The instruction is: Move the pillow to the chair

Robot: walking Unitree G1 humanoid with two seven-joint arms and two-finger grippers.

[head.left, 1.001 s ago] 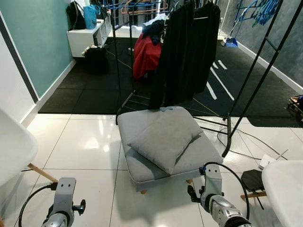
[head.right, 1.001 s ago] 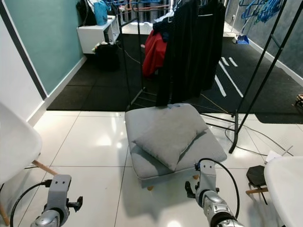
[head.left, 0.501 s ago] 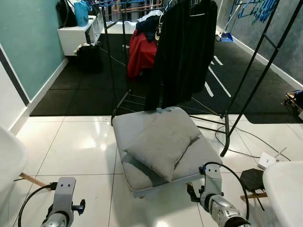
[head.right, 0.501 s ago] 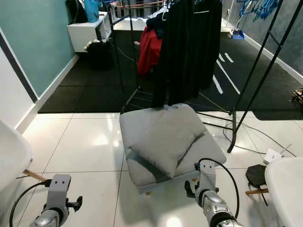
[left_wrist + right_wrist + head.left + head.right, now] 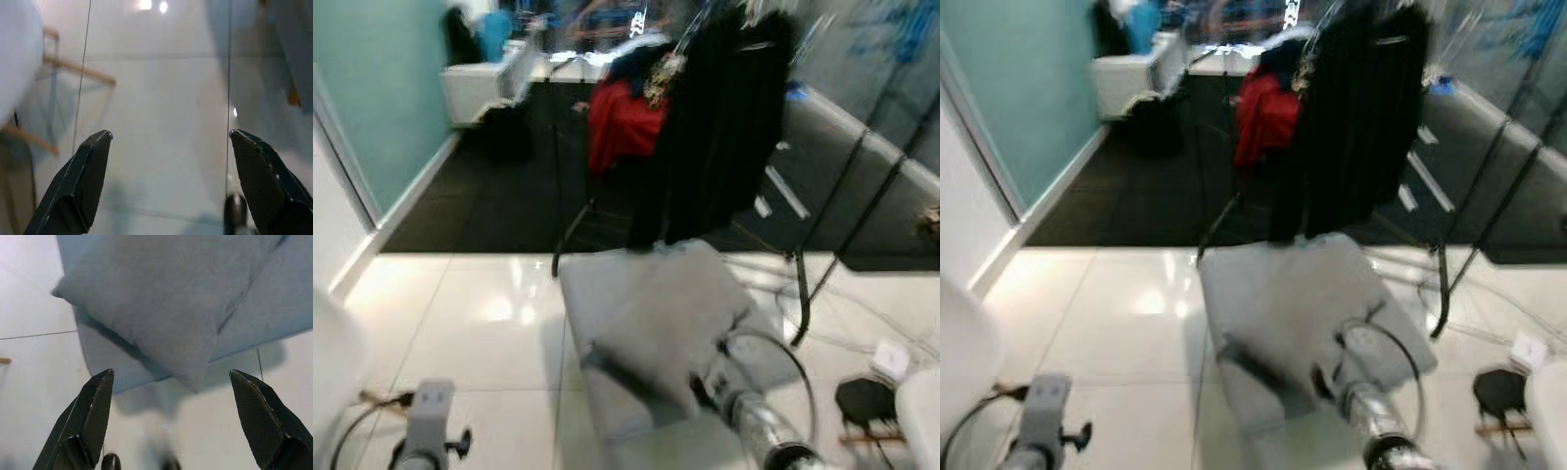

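A grey square pillow (image 5: 666, 318) lies tilted on a low grey ottoman (image 5: 607, 279) straight ahead; the head views are blurred. My right gripper (image 5: 171, 373) is open and hovers just above and in front of the pillow (image 5: 161, 293), touching nothing. The ottoman's seat (image 5: 279, 313) shows beyond it. My right arm (image 5: 752, 421) reaches over the ottoman's near corner. My left gripper (image 5: 168, 133) is open over the white floor tiles, holding nothing, beside the white chair (image 5: 14, 54) with wooden legs (image 5: 78, 72) at my left.
A black clothes rack with dark garments (image 5: 724, 117) and a red one (image 5: 622, 117) stands right behind the ottoman. Cables and a black object (image 5: 867, 399) lie on the floor at right. Another white seat edge (image 5: 925, 392) is at the far right.
The camera has moved and the head views are now blurred. My right arm has come forward over the ottoman's near corner. The pillow lies as before.
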